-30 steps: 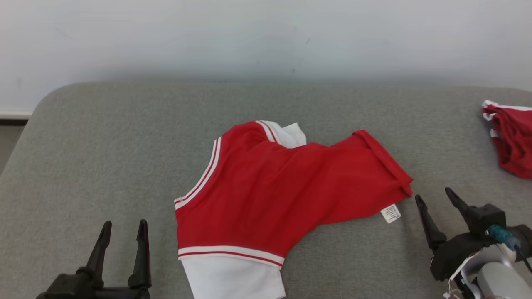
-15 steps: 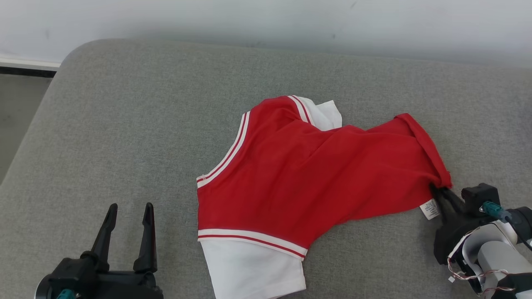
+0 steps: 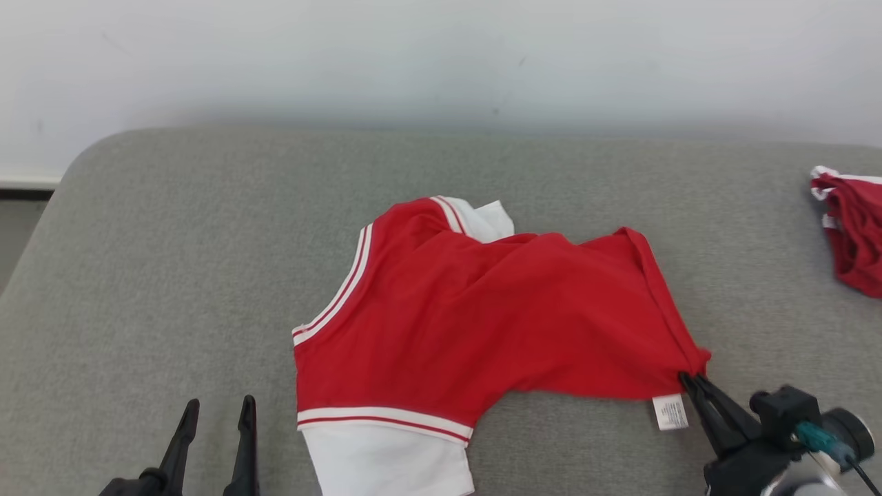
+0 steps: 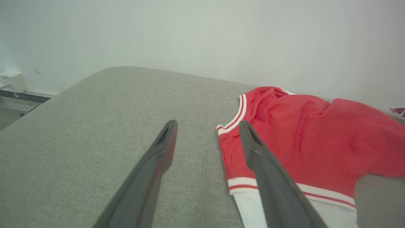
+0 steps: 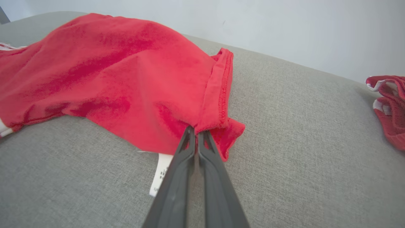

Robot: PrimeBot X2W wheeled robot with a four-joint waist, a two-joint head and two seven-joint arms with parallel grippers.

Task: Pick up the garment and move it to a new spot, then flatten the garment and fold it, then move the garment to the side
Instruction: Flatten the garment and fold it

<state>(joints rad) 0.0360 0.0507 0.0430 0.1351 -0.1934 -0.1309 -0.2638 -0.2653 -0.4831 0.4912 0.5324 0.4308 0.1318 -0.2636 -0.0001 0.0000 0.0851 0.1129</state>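
Head view: red garment (image 3: 468,324) with white striped trim and white panels, rumpled, on grey padded surface (image 3: 172,241), about midway between its left and right edges and reaching its front edge. At front right, right gripper (image 3: 685,377), fingers pressed together on the garment's hemmed right corner, beside white care label (image 3: 670,412). At front left, left gripper (image 3: 220,403), fingers parted, nothing between them, apart from the garment. At the right edge, second cloth (image 3: 851,234), red with white trim, bunched. Left wrist view: parted fingers over bare grey fabric, one fingertip overlapping the striped trim, contact not discernible; rounded back-left corner of the surface against pale wall (image 4: 221,38). Right wrist view: fingertips clamped on the red hem, fabric gathered at the tips, label lying just beside them on the grey surface, second cloth near the right edge.
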